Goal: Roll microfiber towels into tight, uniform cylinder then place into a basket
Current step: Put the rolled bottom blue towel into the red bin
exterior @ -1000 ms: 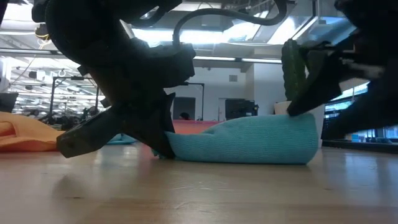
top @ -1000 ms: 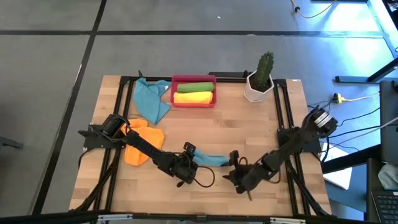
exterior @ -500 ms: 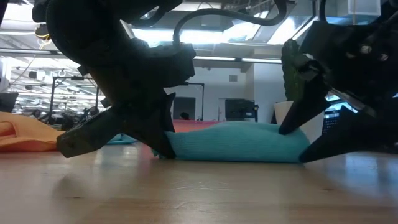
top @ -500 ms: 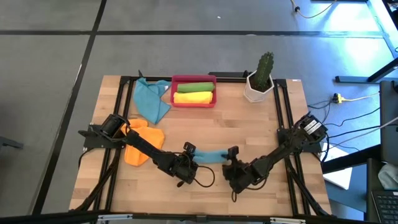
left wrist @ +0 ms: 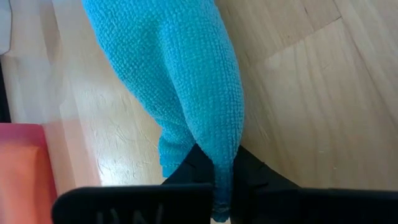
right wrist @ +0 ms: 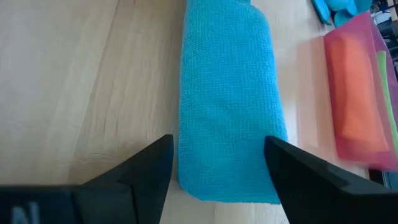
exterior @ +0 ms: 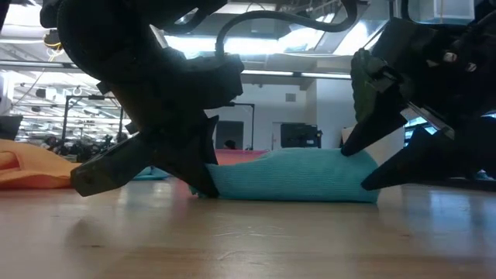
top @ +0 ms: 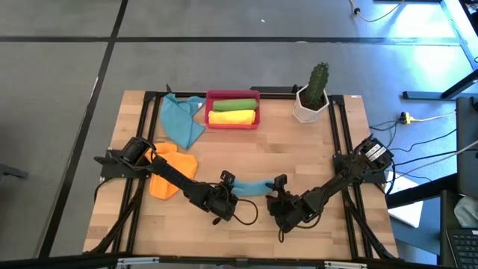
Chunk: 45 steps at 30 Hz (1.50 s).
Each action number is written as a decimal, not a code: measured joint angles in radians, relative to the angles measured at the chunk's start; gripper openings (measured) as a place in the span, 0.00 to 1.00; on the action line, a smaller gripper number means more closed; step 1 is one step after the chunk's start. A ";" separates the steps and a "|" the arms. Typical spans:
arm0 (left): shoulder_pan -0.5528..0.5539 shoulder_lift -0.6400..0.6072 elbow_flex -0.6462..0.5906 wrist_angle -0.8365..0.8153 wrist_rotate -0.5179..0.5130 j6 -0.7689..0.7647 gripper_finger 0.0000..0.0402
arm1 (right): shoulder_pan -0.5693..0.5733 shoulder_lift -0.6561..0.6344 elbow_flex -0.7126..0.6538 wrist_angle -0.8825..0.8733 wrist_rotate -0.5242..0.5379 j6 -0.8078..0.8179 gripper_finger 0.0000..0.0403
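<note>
no words, labels, brand marks, numbers or signs can be fully read in any of the views.

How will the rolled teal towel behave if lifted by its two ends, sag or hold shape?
Likely sags: the teal towel is soft knit cloth, already tapering and drooping where the left gripper pinches one end. It probably weighs little. The roll may loosen, since the right gripper only straddles the other end with open fingers. Rolling away seems unlikely; it lies flattened on the table.
</note>
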<state>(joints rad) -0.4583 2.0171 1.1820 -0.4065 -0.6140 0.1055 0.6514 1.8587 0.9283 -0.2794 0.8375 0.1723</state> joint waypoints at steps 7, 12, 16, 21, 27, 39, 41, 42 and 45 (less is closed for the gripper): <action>0.000 0.000 0.000 0.000 0.000 0.000 0.01 | -0.007 0.000 0.000 -0.001 0.000 -0.051 0.63; 0.000 0.000 0.000 0.000 0.000 0.000 0.01 | -0.007 0.000 0.003 0.007 -0.005 -0.084 0.63; 0.000 0.001 0.000 0.000 0.000 0.001 0.01 | -0.007 -0.002 0.028 0.006 -0.050 -0.078 0.67; 0.000 0.001 0.000 0.000 0.000 0.000 0.01 | -0.021 -0.002 0.035 -0.029 -0.053 -0.070 0.76; 0.000 0.001 0.000 0.000 0.000 0.001 0.02 | -0.057 0.023 0.031 -0.065 -0.069 -0.046 0.78; 0.000 0.001 -0.001 0.000 0.000 0.001 0.02 | -0.070 0.046 0.034 -0.074 -0.071 -0.049 0.62; 0.000 0.001 -0.001 0.000 0.000 0.001 0.02 | -0.071 0.048 0.033 -0.077 -0.071 -0.050 0.56; 0.000 0.001 -0.001 0.000 0.000 0.001 0.02 | -0.072 0.049 0.033 -0.079 -0.071 -0.051 0.54; 0.000 0.001 -0.001 0.000 0.000 0.001 0.01 | -0.075 0.050 0.032 -0.092 -0.073 -0.051 0.45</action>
<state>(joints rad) -0.4587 2.0178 1.1809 -0.4065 -0.6144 0.1062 0.5762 1.9088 0.9599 -0.3719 0.7643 0.1212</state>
